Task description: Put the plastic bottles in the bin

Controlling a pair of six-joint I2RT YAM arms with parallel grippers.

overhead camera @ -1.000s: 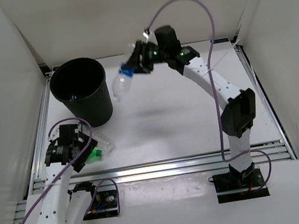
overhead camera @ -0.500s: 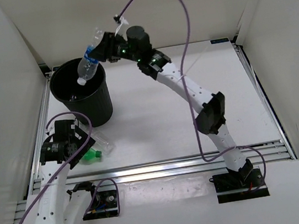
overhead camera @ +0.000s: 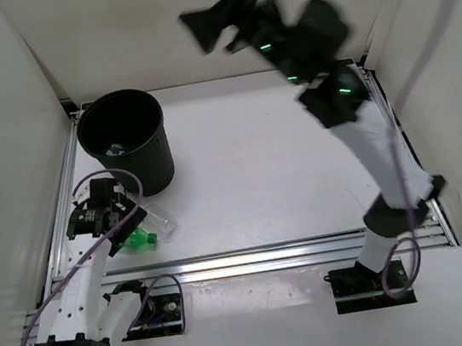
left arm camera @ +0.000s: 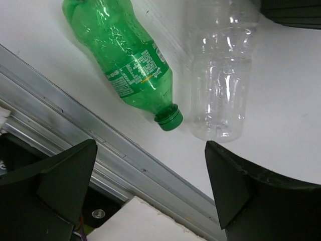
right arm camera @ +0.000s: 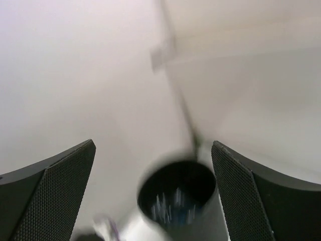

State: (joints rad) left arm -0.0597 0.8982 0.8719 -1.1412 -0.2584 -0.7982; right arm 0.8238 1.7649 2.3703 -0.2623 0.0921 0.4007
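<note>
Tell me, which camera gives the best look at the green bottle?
The left wrist view: the green bottle lies close and sharp on its side, cap and label visible, beside a clear bottle. The top external view shows it only as a small green patch. The blurred right wrist view misses it.

This is a robotics lab test cell, not a home or a shop. A flat white desk [overhead camera: 283, 174] is boxed in by plain white panel walls [overhead camera: 1, 128] along its left, far and right edges. Bare aluminium profile rails [overhead camera: 252, 259] frame its near and left edges. Two white robot arms with black joints [overhead camera: 374, 153] stand bolted on black base plates [overhead camera: 372, 286] at the near edge, trailing loose purple cables [overhead camera: 106, 171].
</note>
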